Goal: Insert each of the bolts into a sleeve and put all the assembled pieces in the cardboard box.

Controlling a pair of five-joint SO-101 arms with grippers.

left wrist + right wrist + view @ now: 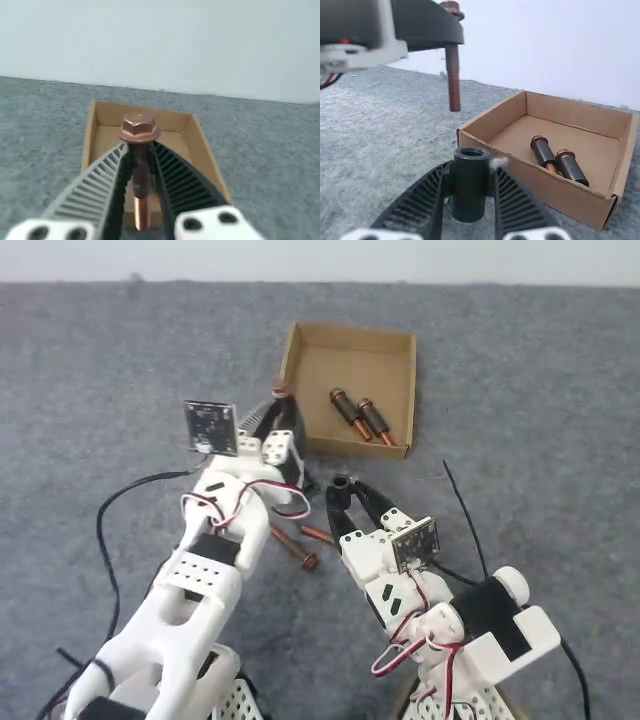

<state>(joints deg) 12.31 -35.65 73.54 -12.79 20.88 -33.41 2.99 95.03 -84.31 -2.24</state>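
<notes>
My left gripper [280,405] is shut on a copper bolt [138,165], held upright with its hex head [139,127] on top, just left of the cardboard box [296,352]. The same bolt [452,75] hangs threads down in the right wrist view. My right gripper [343,490] is shut on a black sleeve [469,187], upright with its bore facing up, in front of the box and below the bolt. Two assembled pieces [360,416] lie inside the box. Two loose bolts [297,546] lie on the carpet between the arms.
Grey carpet [520,400] covers the table. The box's near wall [530,185] stands just beyond the sleeve. A black cable [462,510] trails right of the right arm, and another [105,530] runs left of the left arm. Open room lies to the far left and right.
</notes>
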